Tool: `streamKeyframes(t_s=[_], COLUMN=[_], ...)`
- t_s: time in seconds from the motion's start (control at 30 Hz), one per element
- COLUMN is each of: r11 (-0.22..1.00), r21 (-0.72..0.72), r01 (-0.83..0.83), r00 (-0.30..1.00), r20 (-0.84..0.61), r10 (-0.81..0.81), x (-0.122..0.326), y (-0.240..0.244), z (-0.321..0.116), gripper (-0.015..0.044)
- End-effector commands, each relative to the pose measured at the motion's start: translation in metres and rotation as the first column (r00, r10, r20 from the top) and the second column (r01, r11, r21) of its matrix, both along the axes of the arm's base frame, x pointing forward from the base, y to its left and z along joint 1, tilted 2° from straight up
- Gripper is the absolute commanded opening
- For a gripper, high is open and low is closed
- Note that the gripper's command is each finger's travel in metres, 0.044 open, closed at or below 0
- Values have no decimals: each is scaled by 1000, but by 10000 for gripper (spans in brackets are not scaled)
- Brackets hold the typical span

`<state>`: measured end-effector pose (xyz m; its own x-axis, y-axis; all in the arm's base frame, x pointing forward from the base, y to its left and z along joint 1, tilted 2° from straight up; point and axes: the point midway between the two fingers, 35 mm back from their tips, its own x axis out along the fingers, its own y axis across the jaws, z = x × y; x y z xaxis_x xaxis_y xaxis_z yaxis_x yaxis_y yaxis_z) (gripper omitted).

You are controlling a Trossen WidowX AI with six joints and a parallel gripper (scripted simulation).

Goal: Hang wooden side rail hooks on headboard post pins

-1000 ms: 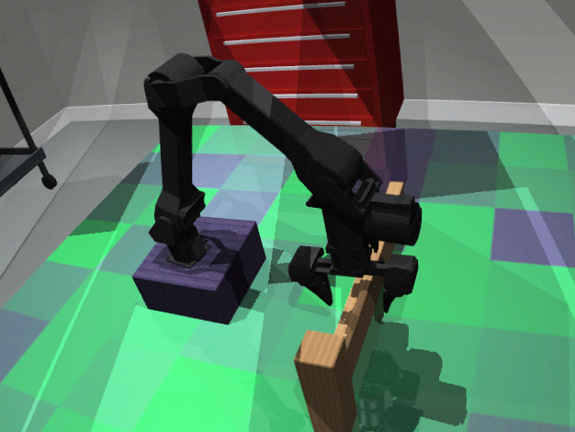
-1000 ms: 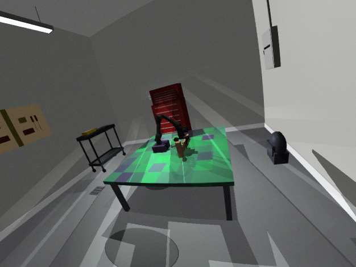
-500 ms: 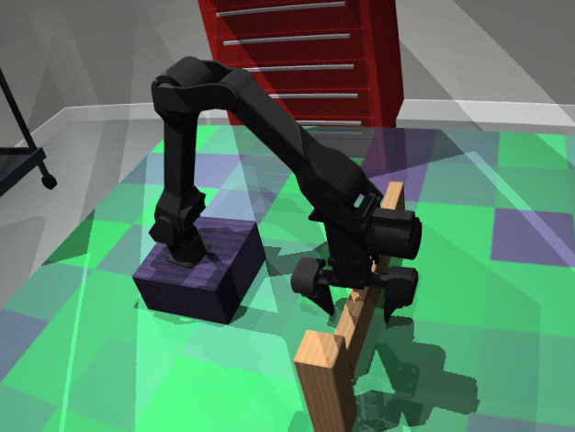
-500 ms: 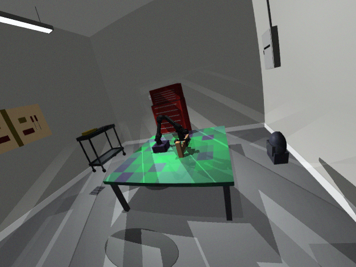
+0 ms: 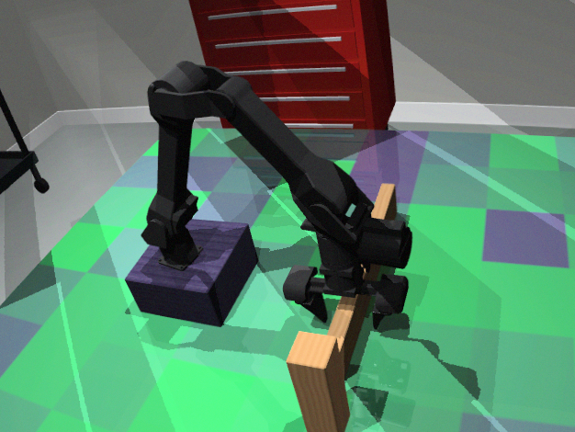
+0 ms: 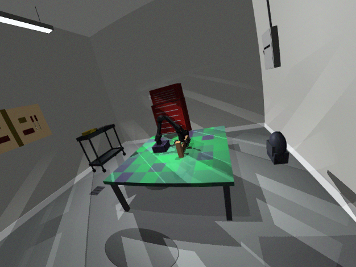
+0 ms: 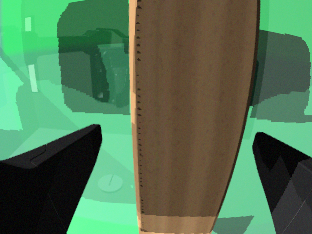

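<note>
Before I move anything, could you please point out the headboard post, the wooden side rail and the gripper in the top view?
Headboard post (image 5: 311, 349): top view, on its top end.
Wooden side rail (image 5: 385, 200): top view, on the upper edge near its far end.
Gripper (image 5: 350, 324): top view, midway between its fingertips.

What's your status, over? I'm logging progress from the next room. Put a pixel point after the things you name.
Pincer (image 5: 351, 321) (image 7: 179, 137) open, fingers astride side rail (image 5: 343, 312) (image 7: 192, 110), neither touching. Rail unheld; hooks not visible, seating unconfirmed. Headboard post (image 5: 311, 349) (image 6: 179, 149) upright near pincer; watch clearance.
</note>
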<state>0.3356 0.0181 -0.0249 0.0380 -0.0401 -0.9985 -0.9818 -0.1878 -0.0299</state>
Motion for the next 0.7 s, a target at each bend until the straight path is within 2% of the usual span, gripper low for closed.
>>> streamKeyframes(t_s=[0.0,0.3,0.47,0.57,0.67], r11=[1000,1000,1000,1000,1000], r21=[4,4,4,4,4], r01=[-5,-5,-5,-5,-5], r00=[1000,1000,1000,1000,1000], r20=[-8,-8,-8,-8,-8], r10=[5,5,5,5,5], x=[-2,-2,-2,-2,-2], y=[0,0,0,0,0], z=[-3,-3,-3,-3,-3], gripper=[335,99,65,0,0])
